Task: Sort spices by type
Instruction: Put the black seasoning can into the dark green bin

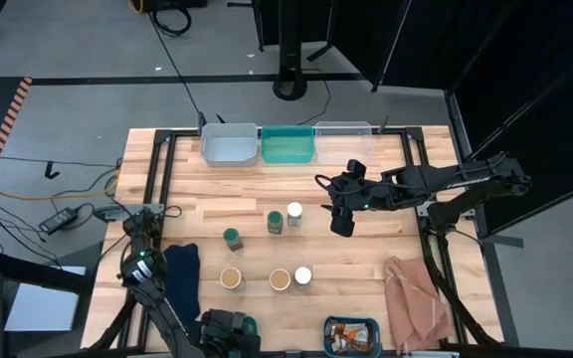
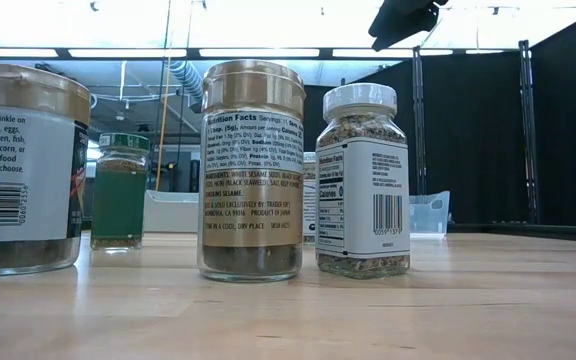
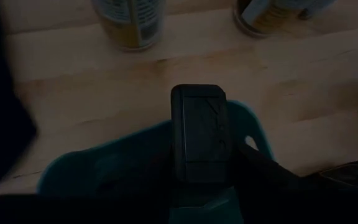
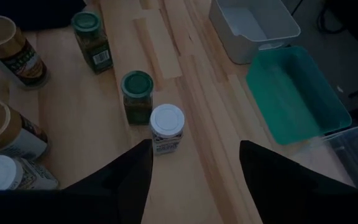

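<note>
Your right claw point(image 1: 341, 225) hangs partly open over mid-bench, so drop it squarely around the white-topped jar point(image 4: 166, 127) beside the green-topped jar point(image 4: 137, 95) without nudging that one.

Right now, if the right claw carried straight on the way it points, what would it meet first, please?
Probably the white-topped jar: it lies nearest ahead of the open right claw, just beside the line between its fingers, with a green-topped jar right behind. Depth is uncertain.

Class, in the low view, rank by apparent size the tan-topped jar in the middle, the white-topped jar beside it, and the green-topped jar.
1. Tan-topped jar
2. White-topped jar
3. Green-topped jar, which looks smallest partly because it stands farther from the camera.
</note>
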{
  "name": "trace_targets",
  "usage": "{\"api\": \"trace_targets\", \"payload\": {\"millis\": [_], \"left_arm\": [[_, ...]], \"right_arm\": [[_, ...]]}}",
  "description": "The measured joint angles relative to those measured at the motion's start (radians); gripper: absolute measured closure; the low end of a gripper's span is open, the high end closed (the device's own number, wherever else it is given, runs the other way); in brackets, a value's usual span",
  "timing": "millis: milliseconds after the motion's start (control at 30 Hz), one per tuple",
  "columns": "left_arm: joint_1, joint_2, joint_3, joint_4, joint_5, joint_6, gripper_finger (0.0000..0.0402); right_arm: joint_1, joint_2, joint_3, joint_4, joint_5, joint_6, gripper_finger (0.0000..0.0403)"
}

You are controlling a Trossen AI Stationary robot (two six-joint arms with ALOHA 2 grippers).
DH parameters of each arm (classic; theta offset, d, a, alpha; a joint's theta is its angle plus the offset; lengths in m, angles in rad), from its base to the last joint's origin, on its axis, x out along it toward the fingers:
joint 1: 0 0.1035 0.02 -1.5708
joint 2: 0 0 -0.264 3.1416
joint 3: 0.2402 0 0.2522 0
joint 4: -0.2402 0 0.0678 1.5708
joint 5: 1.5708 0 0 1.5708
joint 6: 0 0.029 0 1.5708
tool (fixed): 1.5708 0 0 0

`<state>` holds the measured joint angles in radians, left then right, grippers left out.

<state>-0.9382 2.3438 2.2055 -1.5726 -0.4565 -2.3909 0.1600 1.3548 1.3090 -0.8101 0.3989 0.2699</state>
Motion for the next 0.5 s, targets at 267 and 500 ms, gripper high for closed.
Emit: {"api": "trace_targets", "payload": {"millis": [267, 500], "left_arm": [[0.000, 0.010, 0.000, 0.002, -0.022, 0.002, 0.0271], [-0.006, 0.023, 0.000, 0.002, -0.045, 0.029, 0.0271]], "right_arm": [[0.000, 0.000, 0.000, 0.001, 0.000, 0.000, 0.0155], [0.000, 0.000, 0.000, 0.001, 0.000, -0.001, 0.0155]]}}
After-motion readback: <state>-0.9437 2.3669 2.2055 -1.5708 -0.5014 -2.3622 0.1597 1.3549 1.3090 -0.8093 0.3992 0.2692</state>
